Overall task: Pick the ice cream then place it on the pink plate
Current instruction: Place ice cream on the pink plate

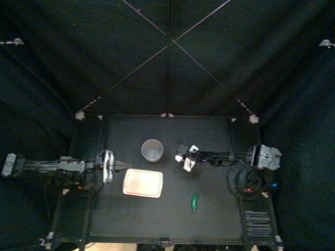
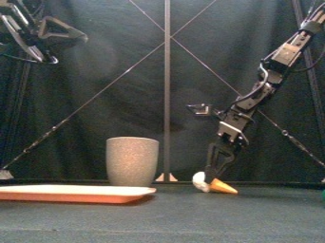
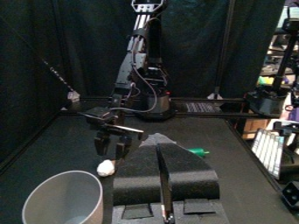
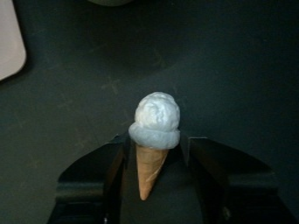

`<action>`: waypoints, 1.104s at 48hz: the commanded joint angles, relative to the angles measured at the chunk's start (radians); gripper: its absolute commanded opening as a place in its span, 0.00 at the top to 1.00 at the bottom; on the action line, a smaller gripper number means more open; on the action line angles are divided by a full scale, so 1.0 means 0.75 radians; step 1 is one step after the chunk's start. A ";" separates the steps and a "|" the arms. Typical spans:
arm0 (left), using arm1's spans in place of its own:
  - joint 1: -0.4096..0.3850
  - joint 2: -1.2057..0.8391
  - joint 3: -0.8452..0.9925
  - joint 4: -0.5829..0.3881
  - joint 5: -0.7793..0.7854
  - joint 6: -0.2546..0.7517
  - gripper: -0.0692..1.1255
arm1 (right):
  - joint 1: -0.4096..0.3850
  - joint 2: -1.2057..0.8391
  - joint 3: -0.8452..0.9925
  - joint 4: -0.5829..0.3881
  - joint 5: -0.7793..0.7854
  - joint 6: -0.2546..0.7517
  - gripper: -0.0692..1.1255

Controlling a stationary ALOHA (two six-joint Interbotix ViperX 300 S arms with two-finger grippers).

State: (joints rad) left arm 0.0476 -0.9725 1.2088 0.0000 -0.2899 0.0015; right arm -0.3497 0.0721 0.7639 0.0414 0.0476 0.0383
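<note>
The ice cream (image 2: 214,183), a white scoop on an orange cone, lies on its side on the table right of centre. My right gripper (image 2: 219,169) hangs just over it, open. In the right wrist view the ice cream (image 4: 152,140) lies between the two jaws, with a small gap on each side of the cone. The pink plate (image 2: 76,193) lies flat at the front left, seen pale in the top view (image 1: 143,181). My left gripper (image 1: 102,169) rests shut at the table's left side, apart from everything; its jaws (image 3: 160,149) meet in a thin line.
A tall grey speckled cup (image 2: 132,159) stands behind the plate, left of the ice cream. A small green toy (image 1: 197,203) lies toward the front right of the table.
</note>
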 commanded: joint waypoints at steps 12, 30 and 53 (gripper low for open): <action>-0.002 0.004 -0.016 0.004 -0.006 0.000 0.97 | 0.074 -0.090 -0.051 0.033 0.002 0.004 0.54; -0.002 0.004 -0.012 0.004 -0.006 0.002 0.97 | 0.299 -0.180 -0.219 0.051 0.010 0.004 0.54; -0.002 -0.022 -0.002 0.004 -0.006 0.000 0.97 | 0.489 0.186 -0.679 -0.039 0.035 -0.002 0.51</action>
State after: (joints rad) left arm 0.0476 -0.9879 1.2180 0.0015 -0.2899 0.0015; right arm 0.0123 0.1887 0.3283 0.0307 0.0614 0.0368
